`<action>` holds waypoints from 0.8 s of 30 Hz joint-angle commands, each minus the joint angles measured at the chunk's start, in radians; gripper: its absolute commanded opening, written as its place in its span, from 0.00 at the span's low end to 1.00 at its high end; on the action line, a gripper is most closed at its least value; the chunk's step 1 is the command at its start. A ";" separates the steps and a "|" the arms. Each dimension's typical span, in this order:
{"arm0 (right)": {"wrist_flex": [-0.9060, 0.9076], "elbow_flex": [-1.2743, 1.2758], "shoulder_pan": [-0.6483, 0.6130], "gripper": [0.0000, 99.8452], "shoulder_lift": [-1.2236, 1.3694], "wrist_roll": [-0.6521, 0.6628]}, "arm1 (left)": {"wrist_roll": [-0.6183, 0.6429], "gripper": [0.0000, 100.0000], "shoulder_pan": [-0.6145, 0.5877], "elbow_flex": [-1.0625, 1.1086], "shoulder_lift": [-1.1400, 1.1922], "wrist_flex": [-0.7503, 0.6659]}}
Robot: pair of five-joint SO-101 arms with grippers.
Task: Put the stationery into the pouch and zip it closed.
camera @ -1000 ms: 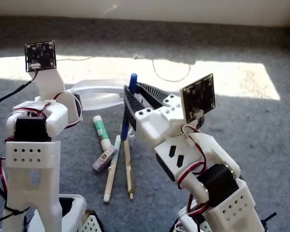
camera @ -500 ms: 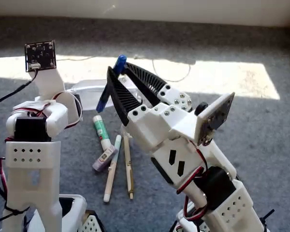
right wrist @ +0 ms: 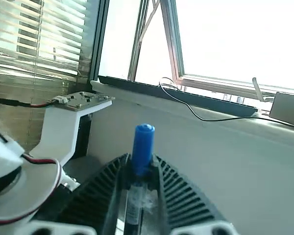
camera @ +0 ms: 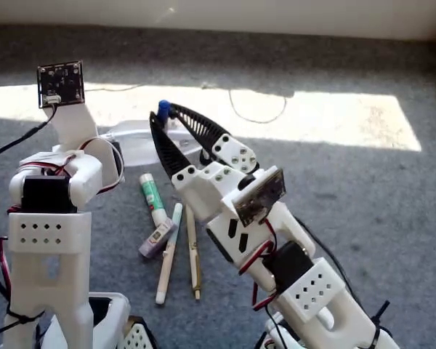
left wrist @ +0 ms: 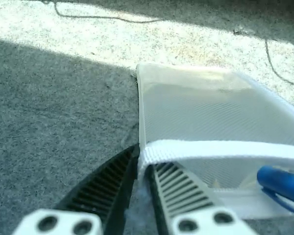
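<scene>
Your pouch (left wrist: 206,107), white mesh with a white woven band along its mouth, lay on the grey carpet (camera: 370,211) left of centre in the upper half of the high view. Your left gripper (left wrist: 141,159) was clamped on that band at one end of the mouth, its black ribbed fingers pinched on either side. Your right gripper (camera: 162,122) was grasping the blue-capped pen (camera: 163,110) upright, with the cap standing clear above the fingertips. It hung over the pouch's open end, and in the lower right of the left wrist view the blue cap sat just at the mouth.

The rest of the stationery lay in a loose bunch at centre left of the high view. You had a glue stick (camera: 152,195) with a green label whose print was too small to read, a small lilac item (camera: 155,238) touching its lower end, a pale pen (camera: 168,256) and a tan pen (camera: 194,254) beside it.

A bright patch of sunlight (camera: 341,120) crossed the carpet behind, with a thin cable (camera: 256,116) looping through it. The right wrist view looked up at a window (right wrist: 225,39) and slatted blinds (right wrist: 34,34)
</scene>
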 commanded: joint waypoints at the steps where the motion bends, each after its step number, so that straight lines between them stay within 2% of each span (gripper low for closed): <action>1: -0.056 0.028 -0.012 0.00 0.001 0.020 | -0.011 0.01 0.016 -0.065 0.002 -0.015; 13: -0.091 0.119 -0.013 0.01 -0.001 0.020 | -0.011 0.01 0.016 -0.067 0.002 -0.015; 18: 0.070 0.110 -0.016 0.13 -0.005 0.014 | -0.011 0.01 0.012 -0.067 0.002 -0.015; 24: 0.222 0.051 -0.056 0.14 -0.008 0.012 | -0.011 0.01 0.010 -0.067 0.002 -0.018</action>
